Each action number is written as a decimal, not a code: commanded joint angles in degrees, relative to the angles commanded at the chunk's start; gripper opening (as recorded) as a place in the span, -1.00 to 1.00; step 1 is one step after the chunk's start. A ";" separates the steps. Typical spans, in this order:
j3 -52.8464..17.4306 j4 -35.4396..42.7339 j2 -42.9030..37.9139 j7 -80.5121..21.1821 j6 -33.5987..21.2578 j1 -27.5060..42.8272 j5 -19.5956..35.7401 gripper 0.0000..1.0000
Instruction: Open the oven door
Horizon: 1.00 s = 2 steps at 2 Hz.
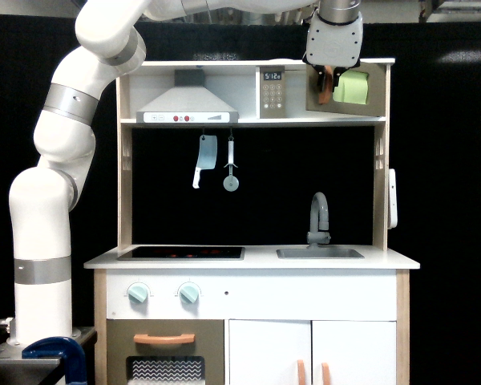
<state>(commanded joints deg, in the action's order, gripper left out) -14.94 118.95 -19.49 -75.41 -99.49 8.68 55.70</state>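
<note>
- Nearest the camera, low down, sit the lower door with the zigzag window and the white cupboard doors; neither is the target, and the arm should stay well clear of them.
- Above them the desk carries the hob and the sink with its tap, both well below the work.
- The oven door is on the upper shelf, at the right in the exterior view, next to the keypad panel. It looks swung partly out already, its yellow-green window showing narrow.
- The gripper hangs from above at the door's left edge, where the orange handle sits between the jaws. They appear closed around it, though the contact is too small to confirm.
- To do this step well, I judge the wrist should follow an arc about the hinge on the right side, pulling toward the camera and rightward.
- Keep the grip steady on the handle; a straight pull may slip off or tug the whole kitchen.
</note>
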 joint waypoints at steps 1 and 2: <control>2.07 6.03 -4.17 0.53 -2.16 -3.87 0.58 -1.00; 2.95 6.80 -4.74 0.41 -2.55 -5.07 0.40 1.00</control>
<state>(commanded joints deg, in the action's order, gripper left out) -11.99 125.76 -24.23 -75.00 -102.04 3.60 56.10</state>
